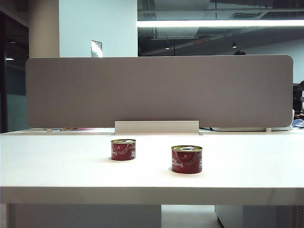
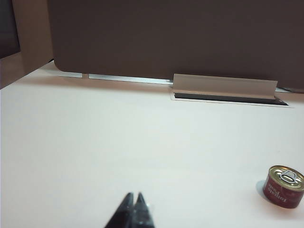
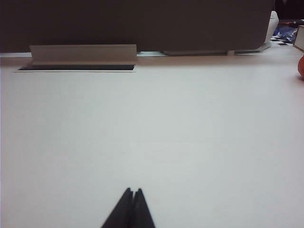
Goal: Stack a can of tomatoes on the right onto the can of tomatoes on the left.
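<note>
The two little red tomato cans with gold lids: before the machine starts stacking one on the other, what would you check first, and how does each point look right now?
1. Right red tomato can with gold lid upright on the white table: ok.
2. Left red tomato can with gold lid upright, flat top free to take another: ok.
3. Cans apart, with a bare gap between them: ok.
4. Right gripper ready to grasp: not ok, its fingers are shut and must open first.
5. Left gripper out of the way: ok, shut, away from the left can.
6. Right can seen by the right wrist camera: not ok, only bare table there.
</note>
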Available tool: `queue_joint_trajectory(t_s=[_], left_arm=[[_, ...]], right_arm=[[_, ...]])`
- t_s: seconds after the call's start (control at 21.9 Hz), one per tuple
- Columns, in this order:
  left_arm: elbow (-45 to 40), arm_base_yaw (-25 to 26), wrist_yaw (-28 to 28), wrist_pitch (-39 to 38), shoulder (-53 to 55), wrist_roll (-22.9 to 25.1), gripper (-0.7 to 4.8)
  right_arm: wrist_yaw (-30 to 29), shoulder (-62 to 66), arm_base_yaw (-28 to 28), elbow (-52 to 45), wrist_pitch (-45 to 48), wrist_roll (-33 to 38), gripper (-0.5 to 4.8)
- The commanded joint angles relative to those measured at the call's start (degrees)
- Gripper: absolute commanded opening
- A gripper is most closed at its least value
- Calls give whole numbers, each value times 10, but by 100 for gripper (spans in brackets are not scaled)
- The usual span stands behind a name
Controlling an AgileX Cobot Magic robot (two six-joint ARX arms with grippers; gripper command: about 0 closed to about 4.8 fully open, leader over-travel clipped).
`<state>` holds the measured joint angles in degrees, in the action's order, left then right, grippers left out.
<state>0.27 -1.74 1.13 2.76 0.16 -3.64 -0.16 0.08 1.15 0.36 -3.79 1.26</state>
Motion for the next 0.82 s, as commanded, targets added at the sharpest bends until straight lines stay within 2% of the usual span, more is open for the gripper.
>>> queue_joint_trajectory(t_s=[0.05, 0.82], left_arm=[[2, 1, 2, 7, 1, 2, -6], [2, 1, 2, 7, 1, 2, -6]], right_arm=[[0, -1, 0, -3, 10, 2, -1], [-12, -1, 0, -3, 8, 10, -1]])
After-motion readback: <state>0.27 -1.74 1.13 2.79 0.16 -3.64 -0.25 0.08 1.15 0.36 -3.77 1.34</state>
